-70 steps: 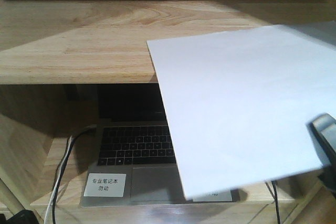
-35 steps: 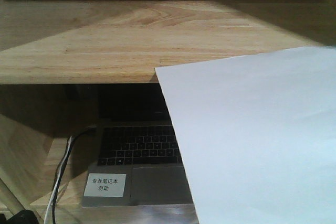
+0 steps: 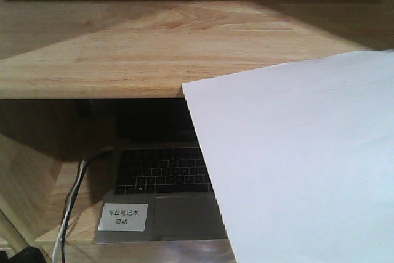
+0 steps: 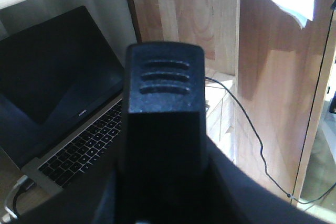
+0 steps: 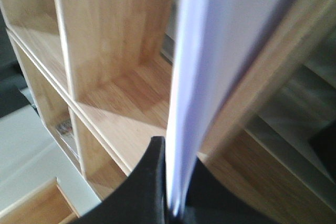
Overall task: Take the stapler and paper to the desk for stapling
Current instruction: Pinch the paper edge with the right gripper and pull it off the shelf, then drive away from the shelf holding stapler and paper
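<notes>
The white paper point(image 3: 295, 158) hangs tilted in front of the shelf and fills the lower right of the front view, covering part of the laptop. In the right wrist view the paper point(image 5: 210, 51) runs edge-on up from my right gripper point(image 5: 176, 203), which is shut on its lower edge. My left gripper point(image 4: 165, 177) is shut on the black stapler point(image 4: 163, 93), whose ribbed end points up in front of the laptop. Its orange patch is hidden. Neither gripper shows in the front view. The desk is out of view.
An open laptop point(image 3: 160, 170) with a white Chinese label point(image 3: 123, 217) sits in the lower shelf bay, under a thick light-wood shelf board point(image 3: 123, 47). Cables point(image 3: 74, 195) run down at its left. Another cable point(image 4: 247, 124) hangs by the wooden side wall. Shelf compartments point(image 5: 105, 51) stand close by.
The paper has swung down and to the right, nearer the camera. The right gripper tip seen at the right edge a second ago has left the front view.
</notes>
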